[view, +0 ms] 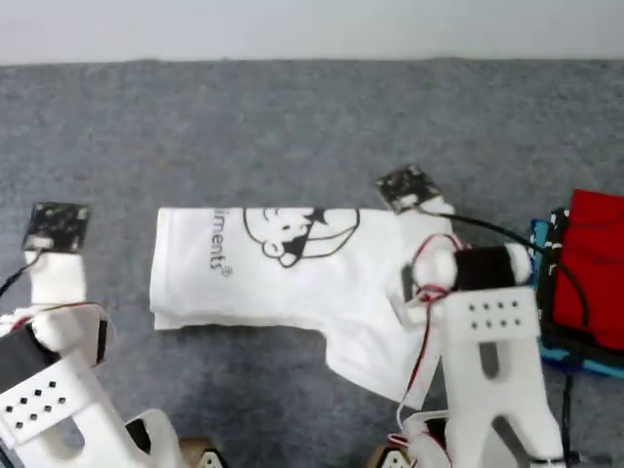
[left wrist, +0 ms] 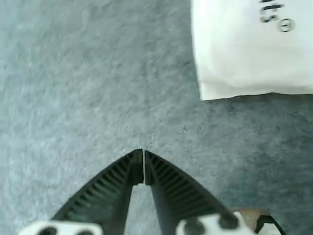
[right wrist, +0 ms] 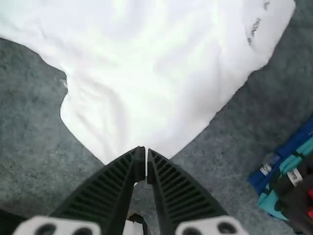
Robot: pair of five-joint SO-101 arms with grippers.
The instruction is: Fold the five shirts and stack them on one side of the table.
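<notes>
Fabric of the white shirt (view: 283,283) is smooth and soft. It is spread as a long, partly folded rectangle with a black line drawing and lettering on top, and one rumpled flap juts out under the right arm. The right tool (right wrist: 145,159) has its ribbed black fingers (right wrist: 117,183) pressed together, tips at the pointed corner of that flap. I cannot tell whether any cloth is caught between them. Well apart from the shirt's straight folded hem, the left tool (left wrist: 143,161) is likewise pressed together, holding nothing, over bare worktop (view: 292,127), a grey felt-like surface. Off to the outer side of the right tool lies a stack of folded shirts (view: 585,283), red over black, blue and teal.
</notes>
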